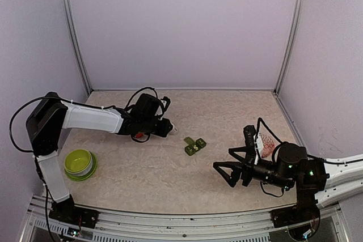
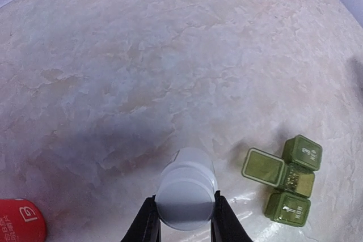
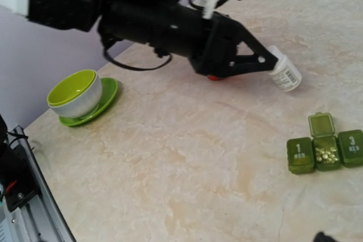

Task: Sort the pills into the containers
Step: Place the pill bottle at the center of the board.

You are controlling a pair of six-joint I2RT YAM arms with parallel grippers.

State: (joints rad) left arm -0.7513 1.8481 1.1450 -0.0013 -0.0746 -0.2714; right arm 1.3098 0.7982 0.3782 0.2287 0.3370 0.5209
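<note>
A strip of three joined dark green containers (image 3: 323, 152) lies near the middle of the marbled table (image 1: 142, 182), between the two arms. Its two end lids, marked 1 and 3, are down. The middle lid stands open over a heap of small yellowish pills (image 3: 326, 155). Just beside the strip, on the left arm's side and not over it, the left gripper (image 3: 271, 63) is clamped on a white bottle (image 3: 285, 73) with a printed label. The bottle is held off the table and tilted, its far end dipping toward the surface. Whether that end is capped cannot be told. Partly hidden under the same arm, a red bottle (image 2: 20, 225) with white lettering rests on the table. Farther out, near the left arm's base, a lime-green bowl (image 3: 75, 90) sits on a matching saucer (image 3: 105, 97), well apart from the strip. On the other side, the right gripper (image 1: 223, 158) hangs well up near the table's front edge, its jaws spread wide and holding nothing, pointed toward the strip but well short of it.
</note>
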